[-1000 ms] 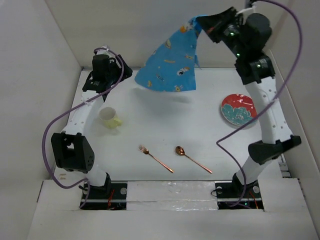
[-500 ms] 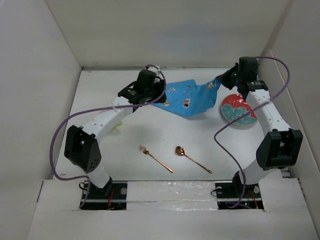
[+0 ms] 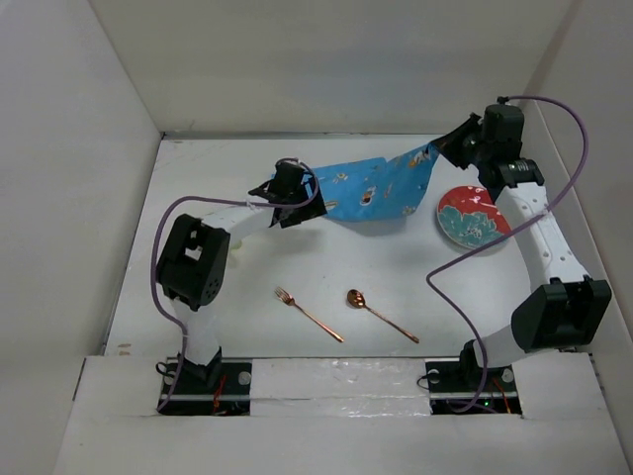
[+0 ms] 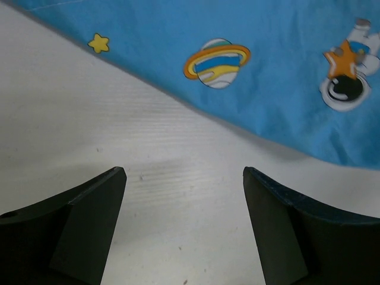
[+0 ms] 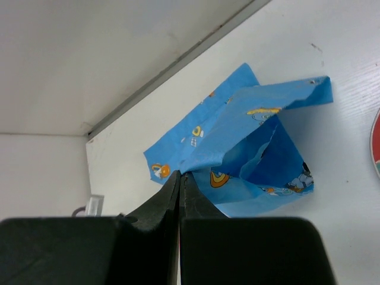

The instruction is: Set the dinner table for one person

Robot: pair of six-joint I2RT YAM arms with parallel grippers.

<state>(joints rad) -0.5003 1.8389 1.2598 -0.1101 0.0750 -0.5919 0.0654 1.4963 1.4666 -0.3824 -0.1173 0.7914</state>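
Observation:
The blue cartoon-print mat (image 3: 371, 190) is stretched across the back of the white dinner table (image 3: 198, 327), between my two grippers. My right gripper (image 3: 442, 154) is shut on the mat's right corner and holds it well above the table; in the right wrist view the shut gripper (image 5: 180, 175) pinches the crumpled mat (image 5: 237, 148). My left gripper (image 3: 297, 201) is at the mat's left end. In the left wrist view it (image 4: 184, 172) is open and empty above bare table, with the mat's edge (image 4: 249, 65) just beyond the fingertips.
A red plate with a teal pattern (image 3: 471, 216) lies right of the mat, under the right arm. A copper fork (image 3: 309, 314) and a copper spoon (image 3: 381, 314) lie near the front. A pale yellow cup (image 3: 235, 240) is mostly hidden behind the left arm. White walls enclose the table.
The right gripper has brought the mat down from high in the air towards the table. The left arm swung right to the mat's left end and now stands open beside it.

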